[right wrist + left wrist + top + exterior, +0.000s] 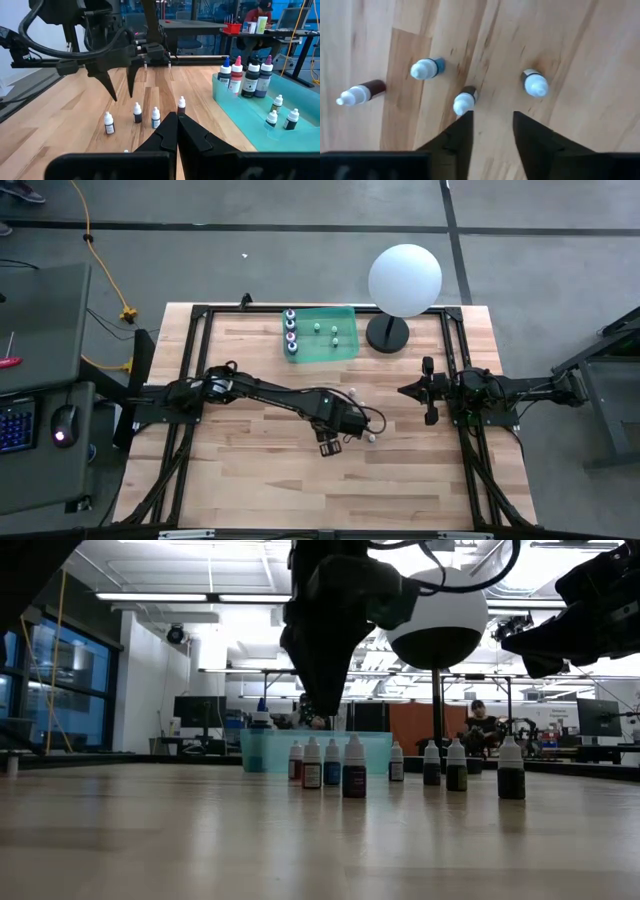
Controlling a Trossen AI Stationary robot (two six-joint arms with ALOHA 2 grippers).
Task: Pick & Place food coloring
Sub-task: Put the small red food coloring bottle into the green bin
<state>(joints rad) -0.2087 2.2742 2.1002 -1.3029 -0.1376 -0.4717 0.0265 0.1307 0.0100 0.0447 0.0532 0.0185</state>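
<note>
My arms: both matte black, jointed. Left pincer [120, 82] has two tapered, pointed fingers; looped black cables along left arm. Right pincer [176, 131] wedge-shaped; screws possibly there, too blurred.

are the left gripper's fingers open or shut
Open: in the left wrist view the left gripper shows bare wood between its two fingers, nothing held.

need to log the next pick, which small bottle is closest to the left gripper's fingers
The dark-bodied bottle right at the tip of one finger of the left gripper. The other three stand clearly farther off.
</note>
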